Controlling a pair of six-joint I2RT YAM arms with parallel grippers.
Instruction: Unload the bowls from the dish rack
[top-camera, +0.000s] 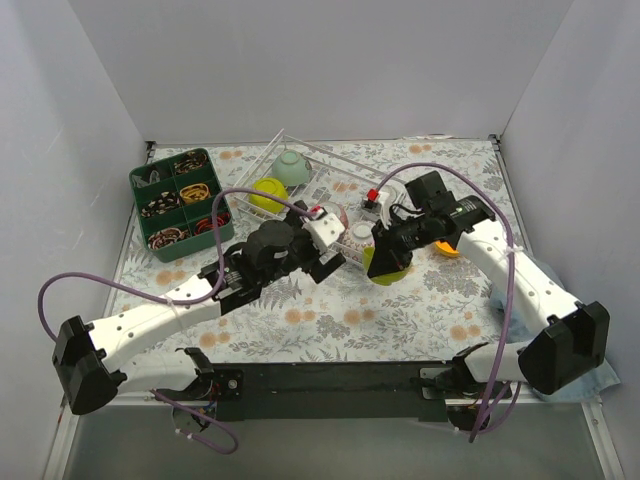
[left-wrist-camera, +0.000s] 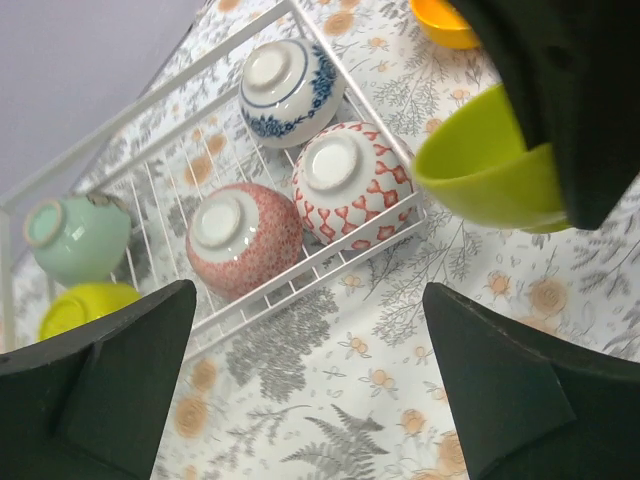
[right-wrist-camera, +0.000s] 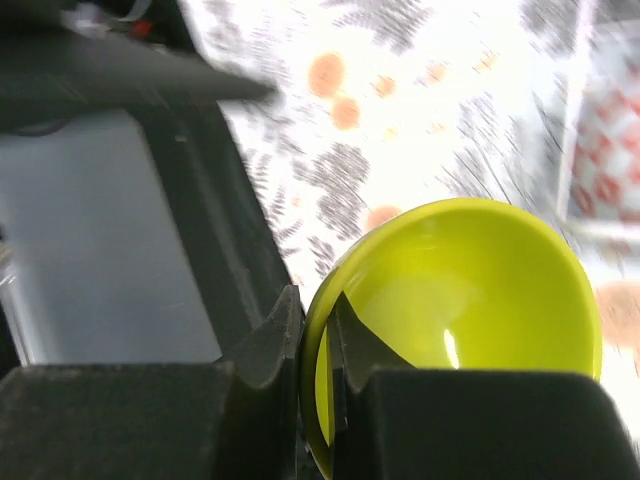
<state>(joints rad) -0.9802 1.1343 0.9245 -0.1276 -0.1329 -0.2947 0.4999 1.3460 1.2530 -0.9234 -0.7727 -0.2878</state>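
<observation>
The white wire dish rack (top-camera: 318, 160) stands at the back centre. In the left wrist view its bars (left-wrist-camera: 330, 255) hold upside-down bowls: blue-and-white (left-wrist-camera: 290, 90), red-lattice (left-wrist-camera: 350, 185), pink speckled (left-wrist-camera: 243, 235), pale green (left-wrist-camera: 78, 235) and lime-yellow (left-wrist-camera: 85, 305). My right gripper (top-camera: 385, 250) is shut on the rim of a second lime-yellow bowl (right-wrist-camera: 470, 300), held tilted just right of the rack's near corner (left-wrist-camera: 490, 165). An orange bowl (top-camera: 448, 247) sits on the table beyond it. My left gripper (left-wrist-camera: 310, 400) is open and empty over the cloth in front of the rack.
A dark green compartmented tray (top-camera: 180, 200) stands left of the rack. White walls close the table at the back and both sides. The two arms' wrists are close together near the rack's front right corner. A blue cloth (top-camera: 600, 375) lies at the right edge.
</observation>
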